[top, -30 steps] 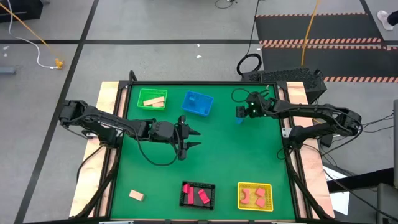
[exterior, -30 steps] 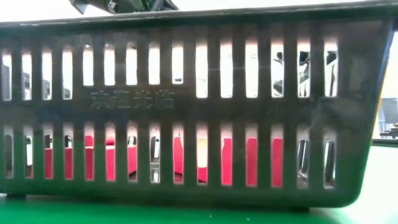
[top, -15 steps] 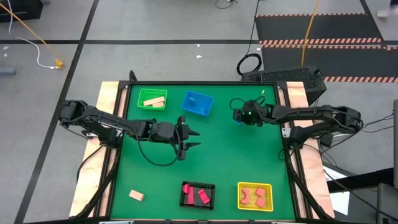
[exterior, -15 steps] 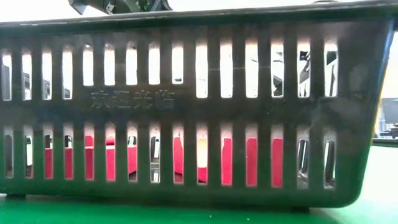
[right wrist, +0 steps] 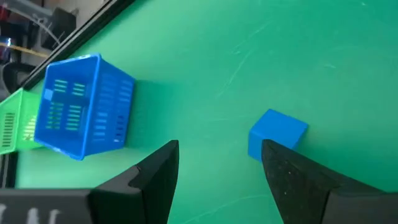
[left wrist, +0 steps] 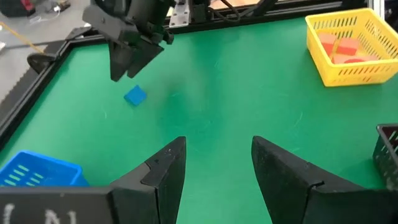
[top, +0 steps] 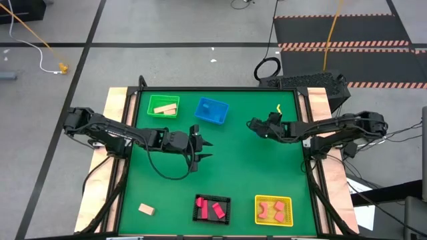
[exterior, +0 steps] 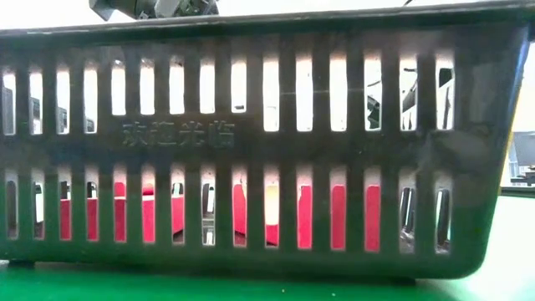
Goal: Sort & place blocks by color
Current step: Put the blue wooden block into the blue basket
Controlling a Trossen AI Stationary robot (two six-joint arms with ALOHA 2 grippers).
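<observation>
Right wrist view shows the blue cube (right wrist: pixel 277 134) on the bench, just ahead of the right tool (right wrist: pixel 221 180), whose fingers are open and empty. Left tool (top: pixel 200 151), also open, waits farther away at centre.

Around the blue cube (right wrist: pixel 277 132) the green mat (top: pixel 253 167) lies bare; the blue and green baskets stand well apart from it, with open mat between.
</observation>
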